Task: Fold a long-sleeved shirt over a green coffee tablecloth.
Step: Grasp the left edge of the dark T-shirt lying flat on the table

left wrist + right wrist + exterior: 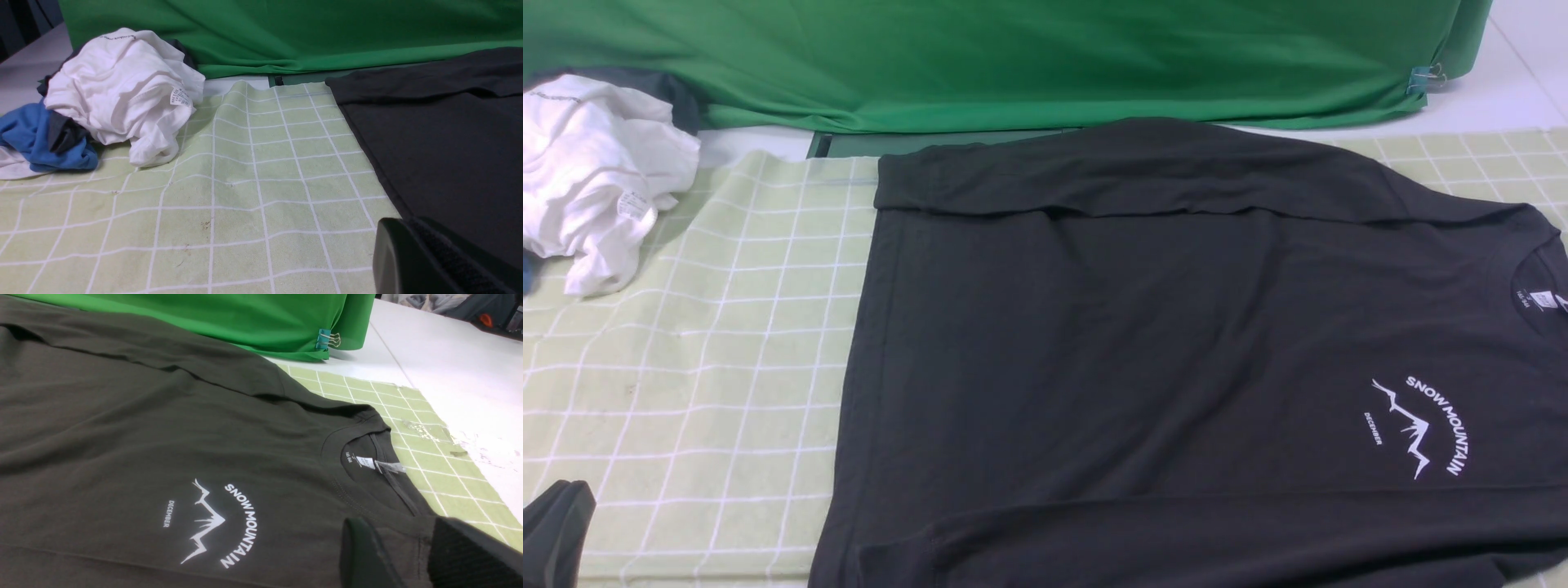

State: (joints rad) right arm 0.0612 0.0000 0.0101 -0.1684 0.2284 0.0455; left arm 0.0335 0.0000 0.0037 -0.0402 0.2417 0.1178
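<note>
Looking across from the robot's side, the green coffee tablecloth [727,367] is what everything sits on, and the long-sleeved shirt [1094,343] lies flat over its middle and right part, hem toward the cloth's left half and collar [1543,286] toward its right edge, with the white mountain print [1421,425] face up. One sleeve [1094,171] is folded in along the side of the shirt nearest the cloth's far edge, and another fold runs along the cloth's near edge. A crumpled white garment [596,163] sits on the cloth's far left corner, deep green fabric [1013,57] hangs just beyond the far edge, and a binder clip [1421,80] pinches that fabric past the far right corner. The left gripper [560,523] shows as a dark tip over the cloth's near left corner, apart from the shirt. From the left wrist, the left gripper [425,253] is closed up tight with nothing in it, hanging above the tablecloth [253,183] just by the hem side of the shirt [441,143]; the white garment [122,90] and a blue garment [36,139] are heaped at the cloth's far corner, under the green fabric [306,32]. From the right wrist, the right gripper [400,535] has its jaws parted partway with nothing caught between them, poised over the shoulder of the shirt [122,416] beside the collar [367,457], where the tablecloth [433,457] meets the white tabletop [441,355]
</note>
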